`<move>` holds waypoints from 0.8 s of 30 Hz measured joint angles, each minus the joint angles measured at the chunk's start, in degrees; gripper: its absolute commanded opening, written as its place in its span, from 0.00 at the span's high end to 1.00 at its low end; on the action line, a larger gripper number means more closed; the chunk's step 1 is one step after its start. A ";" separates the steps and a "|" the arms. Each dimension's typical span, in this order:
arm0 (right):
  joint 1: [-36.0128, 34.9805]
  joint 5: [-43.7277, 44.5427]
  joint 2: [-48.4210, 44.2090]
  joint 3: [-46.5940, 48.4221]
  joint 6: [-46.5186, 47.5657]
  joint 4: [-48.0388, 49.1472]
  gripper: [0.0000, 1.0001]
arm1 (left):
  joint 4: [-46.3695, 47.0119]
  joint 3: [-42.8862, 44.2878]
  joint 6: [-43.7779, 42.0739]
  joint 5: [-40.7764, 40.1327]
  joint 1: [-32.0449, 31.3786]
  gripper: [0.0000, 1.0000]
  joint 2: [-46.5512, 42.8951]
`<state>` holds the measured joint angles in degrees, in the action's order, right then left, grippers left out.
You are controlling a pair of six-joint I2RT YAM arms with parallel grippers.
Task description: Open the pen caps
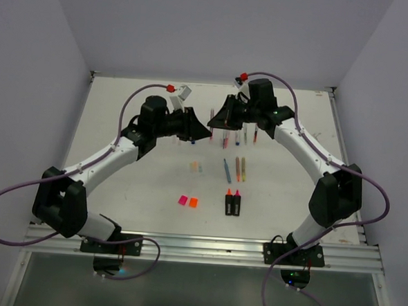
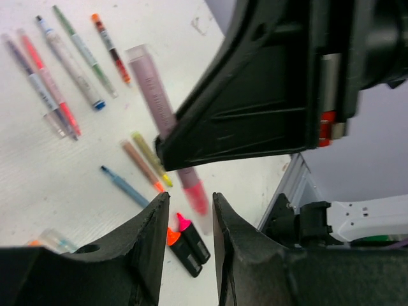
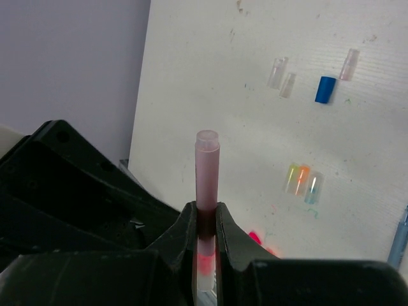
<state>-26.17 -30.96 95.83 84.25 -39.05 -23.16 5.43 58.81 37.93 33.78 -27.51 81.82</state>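
While the right gripper (image 3: 205, 217) clamps a translucent pink pen (image 3: 207, 166), the left gripper (image 2: 189, 203) is open. It holds nothing.

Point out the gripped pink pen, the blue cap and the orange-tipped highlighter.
pink pen (image 3: 207, 172), right wrist view, middle of its translucent barrel.
blue cap (image 3: 325, 89), right wrist view, middle of its side.
orange-tipped highlighter (image 1: 228, 206), top view, its black body.

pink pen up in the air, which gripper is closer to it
Right. The right gripper is shut on the pink pen; the left gripper is open, just short of its pink tip.
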 measured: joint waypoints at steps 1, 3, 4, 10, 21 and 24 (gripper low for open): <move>-0.07 -0.02 -0.22 0.00 -0.02 0.00 1.00 | -1.68 0.20 -0.68 -1.11 0.00 0.63 -0.02; -0.15 0.15 -0.68 0.00 0.15 -0.11 1.00 | -3.78 0.24 -1.16 -2.05 0.04 0.63 -0.02; -0.20 0.20 -0.68 0.00 0.11 -0.13 1.00 | -4.13 0.37 -1.20 -2.12 0.04 0.62 -0.04; -0.28 0.15 -0.70 0.00 -0.02 -0.09 1.00 | -3.41 0.28 -0.90 -2.10 0.04 0.62 -0.09; -0.81 0.00 -0.70 0.00 -1.05 0.50 1.00 | 2.16 -3.06 2.99 1.31 -0.15 0.62 -0.09; -0.92 0.00 -0.70 0.00 -1.31 0.94 1.00 | 2.58 -3.41 3.48 1.73 -0.35 0.62 -0.09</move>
<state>-27.09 -30.96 95.13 84.25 -40.36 -22.22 8.01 55.40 41.41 35.51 -27.86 81.73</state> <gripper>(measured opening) 0.114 0.377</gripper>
